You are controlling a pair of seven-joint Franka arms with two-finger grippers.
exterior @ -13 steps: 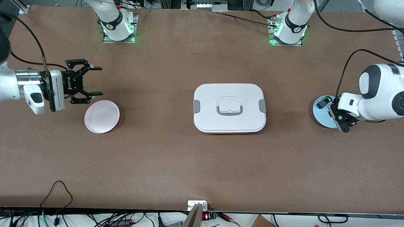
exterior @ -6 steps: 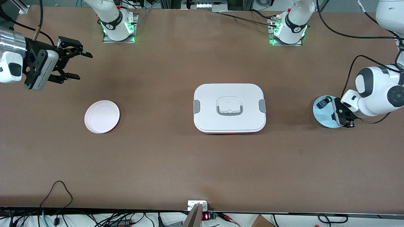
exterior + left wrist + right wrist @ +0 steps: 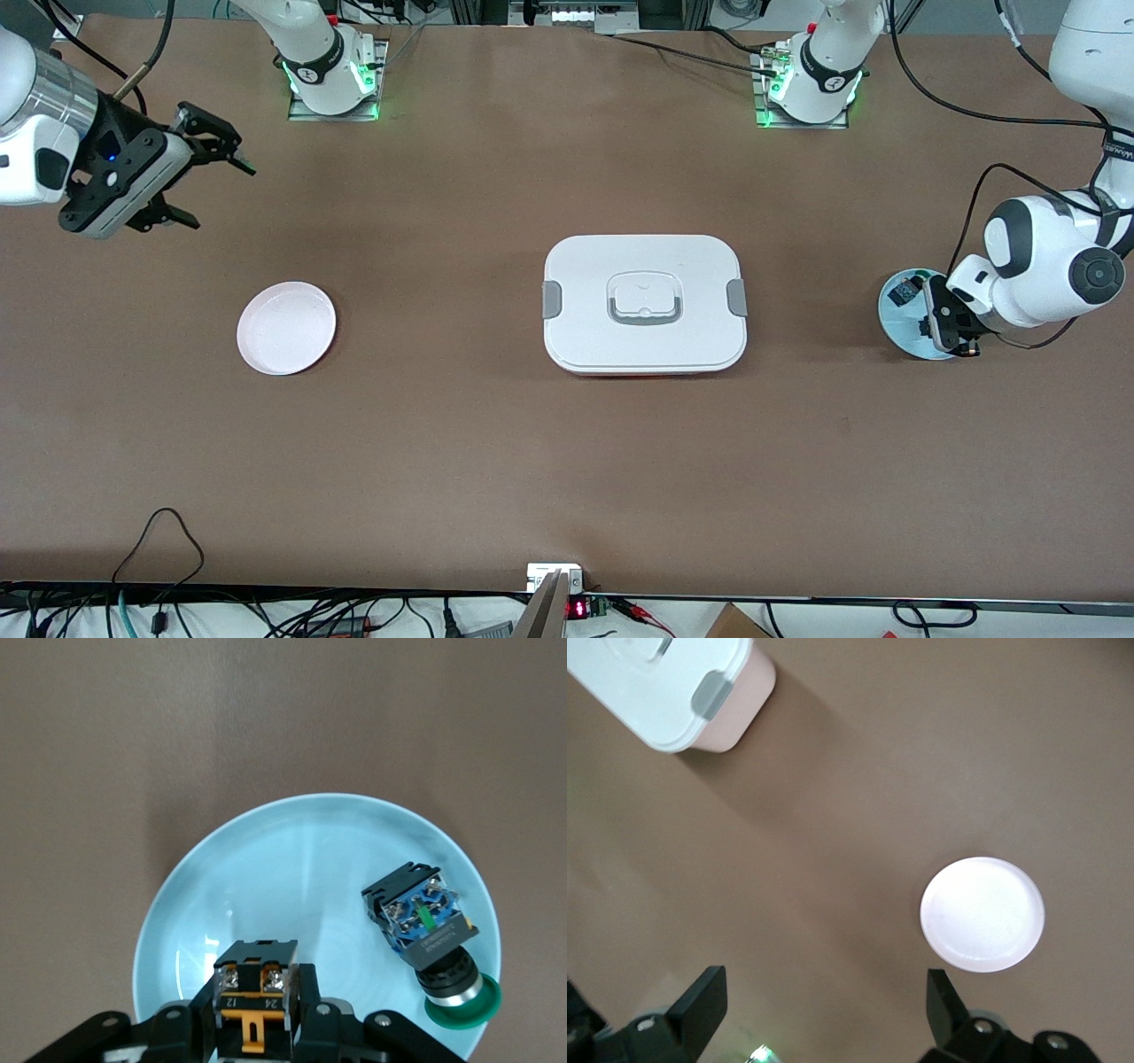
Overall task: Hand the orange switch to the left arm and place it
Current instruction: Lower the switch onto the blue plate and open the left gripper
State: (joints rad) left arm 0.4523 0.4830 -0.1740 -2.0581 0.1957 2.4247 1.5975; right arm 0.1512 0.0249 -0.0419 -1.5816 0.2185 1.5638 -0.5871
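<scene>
Left gripper (image 3: 257,1028) is clamping the orange switch (image 3: 257,997) over the blue plate (image 3: 266,868), with the blue switch (image 3: 425,926) lying beside it. Right gripper (image 3: 190,168) is hovering spread wide, empty, near the pink plate (image 3: 286,328). Risk: the small part is slipping during handover, or the crossing arm is clipping the box (image 3: 644,303) between the plates.

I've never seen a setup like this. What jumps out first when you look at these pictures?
The big white box sits mid-table, between a pink plate toward the right arm's end and a blue plate toward the left arm's end. Over the blue plate, the left gripper is shut on the orange switch, beside a blue switch. The right gripper waits open above the table.
</scene>
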